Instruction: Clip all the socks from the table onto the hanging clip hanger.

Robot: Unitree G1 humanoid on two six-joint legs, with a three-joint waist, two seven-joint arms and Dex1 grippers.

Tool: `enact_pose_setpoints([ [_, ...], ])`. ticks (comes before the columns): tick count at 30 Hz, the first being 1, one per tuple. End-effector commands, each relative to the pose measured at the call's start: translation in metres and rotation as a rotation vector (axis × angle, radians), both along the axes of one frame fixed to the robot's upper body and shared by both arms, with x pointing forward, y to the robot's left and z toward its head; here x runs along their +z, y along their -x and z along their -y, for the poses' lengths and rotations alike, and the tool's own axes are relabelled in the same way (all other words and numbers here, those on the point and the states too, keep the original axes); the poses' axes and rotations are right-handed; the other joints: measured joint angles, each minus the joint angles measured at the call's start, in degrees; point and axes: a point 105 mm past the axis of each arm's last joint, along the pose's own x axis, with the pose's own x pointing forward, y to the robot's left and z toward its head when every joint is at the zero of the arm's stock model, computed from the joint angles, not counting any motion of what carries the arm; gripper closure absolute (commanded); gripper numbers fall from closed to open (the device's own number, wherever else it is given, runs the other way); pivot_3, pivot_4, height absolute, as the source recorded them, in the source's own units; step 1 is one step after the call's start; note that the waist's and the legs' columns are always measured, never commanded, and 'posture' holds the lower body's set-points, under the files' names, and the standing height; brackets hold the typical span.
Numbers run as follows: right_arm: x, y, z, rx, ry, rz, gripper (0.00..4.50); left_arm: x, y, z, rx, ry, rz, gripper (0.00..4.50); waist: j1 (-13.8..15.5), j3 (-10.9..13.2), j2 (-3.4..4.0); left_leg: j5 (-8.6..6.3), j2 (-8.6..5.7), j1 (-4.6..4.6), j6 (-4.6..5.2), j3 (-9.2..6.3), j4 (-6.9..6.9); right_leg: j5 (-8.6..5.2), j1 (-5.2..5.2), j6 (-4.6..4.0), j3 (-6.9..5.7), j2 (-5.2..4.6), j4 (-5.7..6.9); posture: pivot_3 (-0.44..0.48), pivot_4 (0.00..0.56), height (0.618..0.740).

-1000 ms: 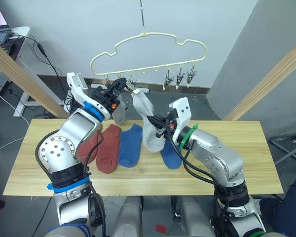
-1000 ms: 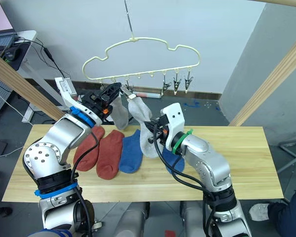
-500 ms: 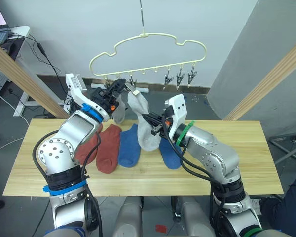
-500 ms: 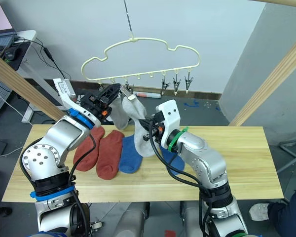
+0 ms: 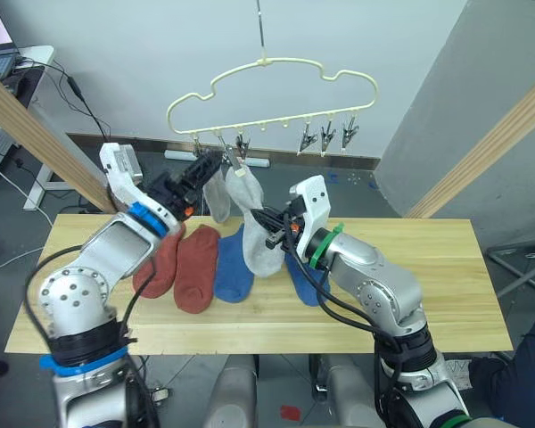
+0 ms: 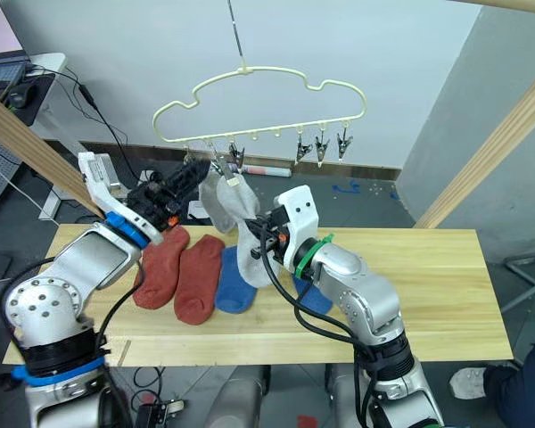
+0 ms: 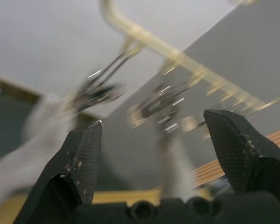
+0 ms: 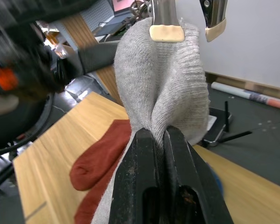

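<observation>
The two black fingers (image 8: 175, 186) of the right gripper (image 8: 159, 140) are pressing together on a fold of a light grey sock (image 5: 254, 223), while the left gripper (image 7: 154, 130) is holding its fingers (image 7: 86, 154) spread wide with nothing between them, just below the clips.

The table (image 5: 446, 294), a long top of pale wooden planks, is carrying four socks lying side by side: two rust-red socks (image 5: 196, 267) toward the robot's left, then a blue sock (image 5: 234, 267), then a second blue sock (image 5: 305, 283) partly covered by the right arm.

The clip hanger (image 5: 272, 76), a pale yellow cloud-shaped wire frame, is hanging by its thin hook above the far edge of the table, with a row of small metal clips (image 5: 325, 135) along its lower bar.

The grey sock in the right gripper is hanging with its cuff caught in a clip (image 8: 165, 18) near the hanger's left end, its body draping down to the closed fingers above the table.

A second light grey sock (image 5: 216, 194) is hanging from a neighbouring clip just to the robot's left of the first, beside the left gripper's tips.
</observation>
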Motion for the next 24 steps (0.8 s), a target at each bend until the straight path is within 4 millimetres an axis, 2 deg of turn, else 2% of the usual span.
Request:
enact_pose_setpoints([
  [1,0.001,0.007,-0.009,0.05,-0.038,-0.032,3.93,-0.002,0.008,-0.003,0.032,-0.214,0.009,0.75,0.07,-0.03,-0.05,0.0,0.0,-0.01,0.0,0.0,0.01,0.0,0.01,0.0,-0.02,0.0,-0.01,0.222,0.246,0.74],
  [2,-0.002,0.006,-0.009,0.048,-0.032,-0.047,3.71,0.003,0.012,0.0,-0.012,-0.211,0.051,0.75,0.2,-0.04,-0.05,0.0,0.0,-0.01,0.0,0.0,0.01,0.0,0.01,0.0,-0.01,0.0,-0.02,0.231,0.242,0.74],
  [6,-0.024,0.003,0.002,0.037,0.081,-0.049,2.3,0.01,0.026,0.017,-0.185,-0.142,0.121,0.75,1.09,-0.05,-0.07,0.0,0.03,-0.04,0.0,0.01,0.02,0.0,0.01,-0.01,0.0,-0.07,-0.06,0.235,0.25,0.74],
  [7,-0.027,0.002,0.005,0.035,0.106,-0.045,1.98,0.011,0.027,0.02,-0.203,-0.152,0.131,0.75,1.45,-0.05,-0.07,0.0,0.03,-0.04,0.0,0.02,0.02,0.0,0.01,-0.01,-0.01,-0.09,-0.06,0.232,0.256,0.74],
  [8,-0.03,0.001,0.01,0.031,0.127,-0.036,1.65,0.011,0.026,0.023,-0.213,-0.155,0.143,0.75,1.69,-0.04,-0.05,0.0,0.03,-0.04,0.0,0.0,0.03,0.0,0.02,-0.01,-0.03,-0.09,-0.07,0.232,0.286,0.74],
  [9,-0.033,0.0,0.016,0.021,0.146,-0.026,1.29,0.011,0.026,0.028,-0.228,-0.17,0.157,0.75,1.82,-0.03,-0.04,0.0,0.02,-0.06,0.0,0.0,0.03,0.0,0.02,-0.01,-0.03,-0.09,-0.07,0.232,0.286,0.74],
  [12,-0.034,-0.006,0.034,-0.052,0.174,-0.002,0.21,0.014,0.024,0.036,-0.231,-0.17,0.208,0.75,2.15,-0.03,-0.05,0.0,0.01,-0.05,0.01,0.05,0.04,0.0,0.02,-0.01,0.01,-0.08,-0.07,0.228,0.284,0.74],
  [13,-0.029,-0.002,0.04,-0.046,0.169,0.018,0.02,0.013,0.023,0.04,-0.237,-0.186,0.221,0.75,2.28,-0.03,-0.05,0.0,0.01,-0.05,0.01,0.06,0.06,0.0,0.02,-0.01,0.02,-0.07,-0.07,0.227,0.287,0.74],
  [18,0.008,0.011,0.075,-0.079,0.183,0.209,0.02,0.016,0.015,0.058,-0.227,-0.276,0.36,0.75,2.55,-0.03,-0.04,0.0,0.02,-0.05,0.01,0.06,0.03,0.0,0.01,-0.01,0.01,-0.02,-0.06,0.197,0.279,0.74],
  [21,0.018,0.017,0.088,-0.066,0.301,0.336,0.0,0.017,0.011,0.066,-0.229,-0.312,0.439,1.36,2.77,-0.04,-0.05,0.0,-0.01,-0.06,0.02,0.11,0.07,0.01,0.04,-0.01,0.04,-0.03,-0.09,0.167,0.274,0.74],
  [24,0.031,0.015,0.098,-0.075,0.281,0.351,0.0,0.015,0.002,0.072,-0.198,-0.324,0.463,2.3,2.68,-0.03,-0.05,0.0,-0.01,-0.05,0.02,0.13,0.1,0.01,0.05,-0.01,0.04,-0.01,-0.09,0.158,0.29,0.74],
])
